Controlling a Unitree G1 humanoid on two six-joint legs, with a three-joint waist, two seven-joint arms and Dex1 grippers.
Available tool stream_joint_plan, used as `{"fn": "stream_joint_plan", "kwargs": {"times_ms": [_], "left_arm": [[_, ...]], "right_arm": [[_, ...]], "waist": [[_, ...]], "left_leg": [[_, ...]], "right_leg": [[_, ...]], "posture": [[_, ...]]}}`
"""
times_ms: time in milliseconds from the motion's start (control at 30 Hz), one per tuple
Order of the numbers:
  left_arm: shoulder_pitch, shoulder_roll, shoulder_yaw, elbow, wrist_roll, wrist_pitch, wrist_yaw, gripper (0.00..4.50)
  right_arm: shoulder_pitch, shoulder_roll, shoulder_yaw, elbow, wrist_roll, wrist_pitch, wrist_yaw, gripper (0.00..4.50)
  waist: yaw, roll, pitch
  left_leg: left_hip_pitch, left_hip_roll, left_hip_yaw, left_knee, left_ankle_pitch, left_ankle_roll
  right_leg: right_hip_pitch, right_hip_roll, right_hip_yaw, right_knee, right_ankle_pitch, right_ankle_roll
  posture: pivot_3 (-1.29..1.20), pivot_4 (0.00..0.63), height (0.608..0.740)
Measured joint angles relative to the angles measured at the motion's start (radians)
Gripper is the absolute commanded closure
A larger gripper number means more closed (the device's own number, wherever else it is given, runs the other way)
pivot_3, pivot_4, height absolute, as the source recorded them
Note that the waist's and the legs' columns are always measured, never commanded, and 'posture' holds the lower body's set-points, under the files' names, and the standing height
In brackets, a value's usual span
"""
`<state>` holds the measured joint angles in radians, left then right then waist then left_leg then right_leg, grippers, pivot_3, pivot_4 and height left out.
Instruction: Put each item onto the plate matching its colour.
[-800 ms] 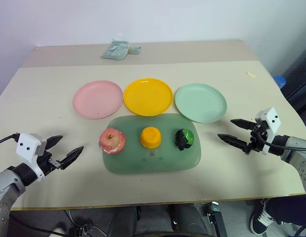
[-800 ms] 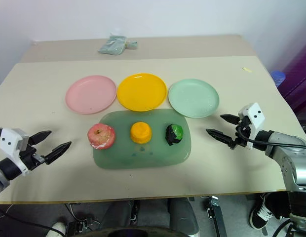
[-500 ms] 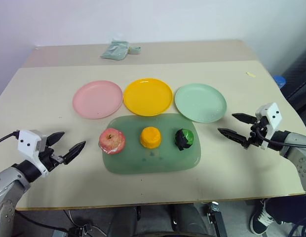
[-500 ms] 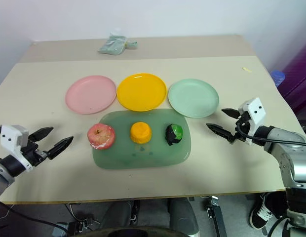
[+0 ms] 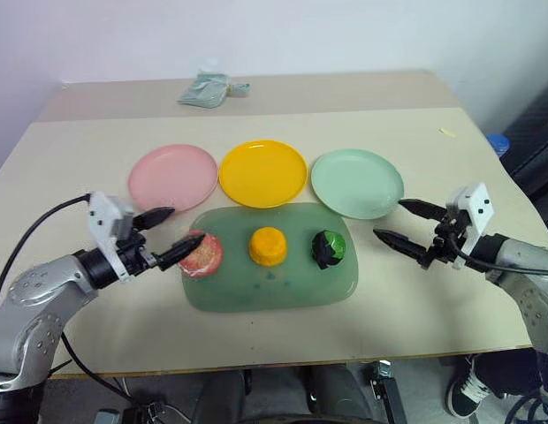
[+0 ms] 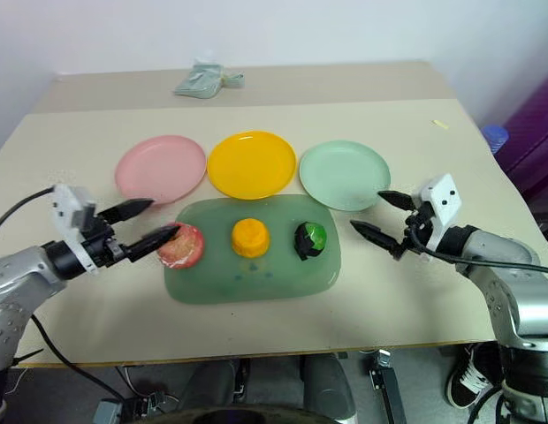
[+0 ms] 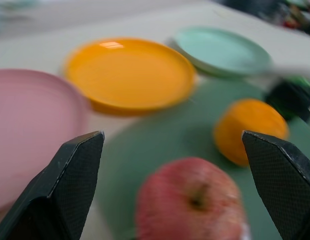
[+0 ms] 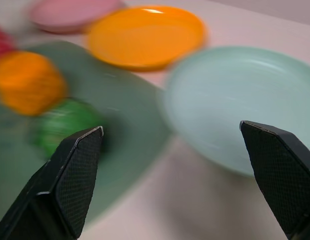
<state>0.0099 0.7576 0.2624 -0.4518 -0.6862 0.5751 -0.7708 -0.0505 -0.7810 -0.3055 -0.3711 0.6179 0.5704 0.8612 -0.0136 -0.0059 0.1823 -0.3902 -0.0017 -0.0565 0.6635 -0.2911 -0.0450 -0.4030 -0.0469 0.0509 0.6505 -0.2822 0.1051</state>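
A pinkish-red apple [image 5: 205, 256], an orange fruit [image 5: 268, 246] and a dark green vegetable [image 5: 329, 248] stand in a row on a translucent green mat [image 5: 274, 290]. Behind the mat lie the pink plate [image 5: 172, 177], the yellow-orange plate [image 5: 262, 172] and the mint green plate [image 5: 357, 183], all bare. My left gripper [image 5: 187, 226] is open at the apple's left side, and one fingertip overlaps the apple's edge. In the left wrist view the apple [image 7: 192, 202] lies between the spread fingers. My right gripper [image 5: 388, 219] is open, right of the mat and pointing at the vegetable.
A small pale green packet [image 5: 208, 88] lies at the table's far edge. A tiny yellowish scrap [image 5: 448, 133] sits at the far right of the table, with a blue object [image 5: 499, 144] beyond the right edge. Bare tabletop runs along the near edge.
My left gripper has swung in from the near left of the table to the apple. My right gripper has edged left toward the mat. Both stay open.
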Motion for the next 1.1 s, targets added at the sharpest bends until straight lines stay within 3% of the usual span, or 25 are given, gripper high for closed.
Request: {"fn": "stream_joint_plan", "kwargs": {"times_ms": [267,400,467,700,867,1033,1100], "left_arm": [[-0.082,0.073,-0.163,0.100,0.198,-0.119,-0.106,0.00],[-0.120,0.062,-0.194,0.143,0.219,-0.130,-0.129,1.13],[-0.125,0.061,-0.188,0.156,0.215,-0.128,-0.140,1.30],[-0.165,-0.012,-0.105,0.220,0.149,-0.064,-0.076,1.30],[-0.405,-0.076,-0.059,0.392,0.228,-0.067,0.139,1.30],[-0.577,-0.125,-0.087,0.651,0.346,-0.075,0.276,1.30],[-0.620,-0.147,-0.104,0.766,0.390,-0.089,0.306,0.32]], "right_arm": [[0.073,-0.022,0.026,-0.251,0.120,0.103,-0.012,0.04],[0.057,-0.002,0.065,-0.268,0.123,0.106,-0.053,0.00],[0.047,0.001,0.075,-0.270,0.123,0.106,-0.067,0.00],[0.006,0.013,0.110,-0.268,0.119,0.100,-0.081,0.00],[-0.072,0.036,0.155,-0.251,0.112,0.099,-0.095,0.00],[-0.107,0.073,0.220,-0.243,0.100,0.100,-0.117,0.00],[-0.129,0.094,0.252,-0.242,0.090,0.101,-0.134,0.00]], "waist": [[0.001,0.000,-0.001],[0.002,0.000,-0.001],[0.001,0.000,-0.001],[0.002,-0.001,-0.001],[0.003,-0.003,0.000],[0.000,-0.003,0.000],[-0.001,-0.003,0.000]], "left_leg": [[0.001,0.000,0.000,0.000,0.000,0.000],[0.002,0.000,0.000,0.000,0.000,0.000],[0.002,0.000,-0.001,0.000,0.000,0.000],[0.001,0.000,-0.002,0.001,0.000,0.000],[0.000,-0.001,-0.003,0.003,0.000,0.000],[-0.001,-0.002,-0.003,0.002,0.000,0.000],[-0.001,-0.002,-0.003,0.002,0.000,0.000]], "right_leg": [[0.002,0.000,0.000,-0.001,0.000,0.000],[0.002,0.000,-0.001,-0.001,0.000,0.000],[0.002,0.000,-0.001,0.000,0.000,0.000],[0.002,0.000,-0.001,0.000,0.000,0.000],[0.002,0.000,-0.003,0.000,0.000,0.000],[0.000,0.000,-0.003,0.001,0.000,0.001],[-0.001,0.000,-0.003,0.001,0.000,0.001]], "posture": [[0.00,0.150,0.740],[0.00,0.150,0.740],[0.00,0.150,0.740],[0.00,0.150,0.740],[0.00,0.150,0.740],[0.00,0.150,0.740],[0.00,0.150,0.740]]}}
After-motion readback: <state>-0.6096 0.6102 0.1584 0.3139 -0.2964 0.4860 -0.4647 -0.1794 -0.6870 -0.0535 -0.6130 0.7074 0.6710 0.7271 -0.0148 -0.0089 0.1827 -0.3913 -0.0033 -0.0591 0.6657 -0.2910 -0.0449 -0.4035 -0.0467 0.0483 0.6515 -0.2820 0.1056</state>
